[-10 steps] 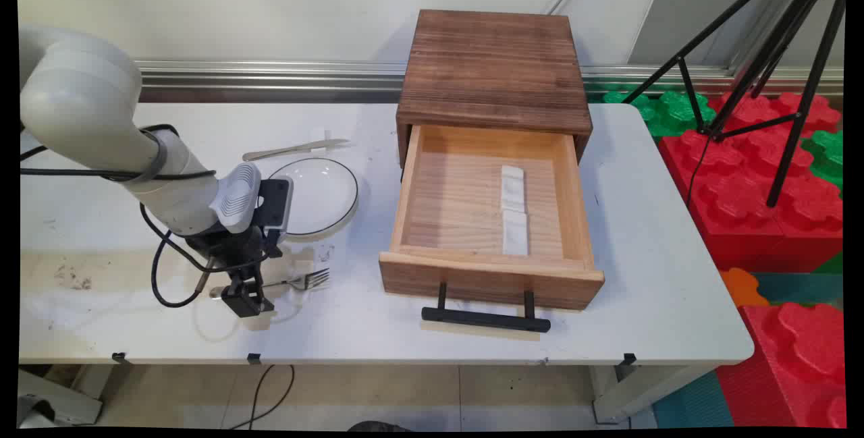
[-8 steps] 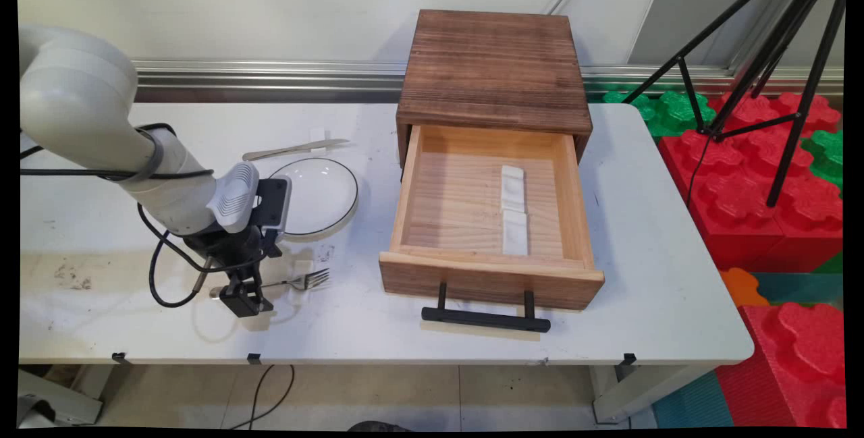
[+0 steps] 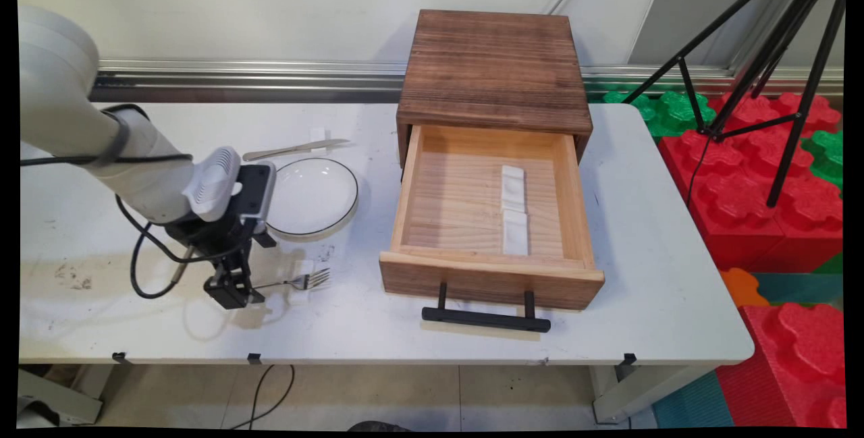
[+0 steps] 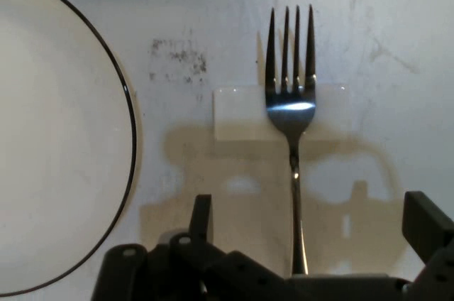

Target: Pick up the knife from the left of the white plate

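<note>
I am raising my gripper (image 3: 233, 295) over the table (image 3: 101, 222), above the handle end of the fork (image 3: 297, 281). My fingers (image 4: 425, 226) are standing wide apart, with the fork's handle running below them; neither finger is touching it. The fork (image 4: 291, 123) is lying flat, its tines pointing straight away from my hand, its neck resting across a small pale pad (image 4: 237, 113). The plate (image 4: 57, 130) is sitting just off to my left in the hand view, apart from the fork. Beyond the plate, farther from me, a knife (image 3: 293, 148) is lying on the table. Past the fork's tines the drawer (image 3: 486, 222) is standing open out of its wooden box (image 3: 493, 67), with two white strips (image 3: 514, 219) lying inside.
</note>
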Tool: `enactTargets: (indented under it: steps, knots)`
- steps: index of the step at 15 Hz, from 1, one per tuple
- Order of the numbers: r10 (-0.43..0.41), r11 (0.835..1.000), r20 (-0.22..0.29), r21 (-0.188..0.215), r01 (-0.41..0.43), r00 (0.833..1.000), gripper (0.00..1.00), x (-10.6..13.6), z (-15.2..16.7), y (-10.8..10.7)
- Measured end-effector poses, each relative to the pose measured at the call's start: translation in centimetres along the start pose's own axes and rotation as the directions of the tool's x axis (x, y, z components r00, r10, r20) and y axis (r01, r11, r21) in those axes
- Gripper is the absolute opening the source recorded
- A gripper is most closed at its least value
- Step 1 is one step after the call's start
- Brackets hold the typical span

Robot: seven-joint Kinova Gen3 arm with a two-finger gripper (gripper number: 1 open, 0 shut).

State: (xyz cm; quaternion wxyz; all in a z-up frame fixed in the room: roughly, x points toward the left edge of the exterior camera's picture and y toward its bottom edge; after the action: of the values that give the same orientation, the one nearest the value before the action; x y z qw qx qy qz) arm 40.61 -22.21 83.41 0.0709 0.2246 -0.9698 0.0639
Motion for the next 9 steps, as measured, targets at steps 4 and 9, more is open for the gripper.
enactTargets:
  steps: [4,9]
  knots:
    - [0.007,1.0,-0.026,0.011,-0.006,1.0,1.0,-0.5,-1.9,-0.2]
    - [0.003,0.999,-0.062,0.034,-0.001,0.998,1.0,-1.3,-4.9,-0.8]
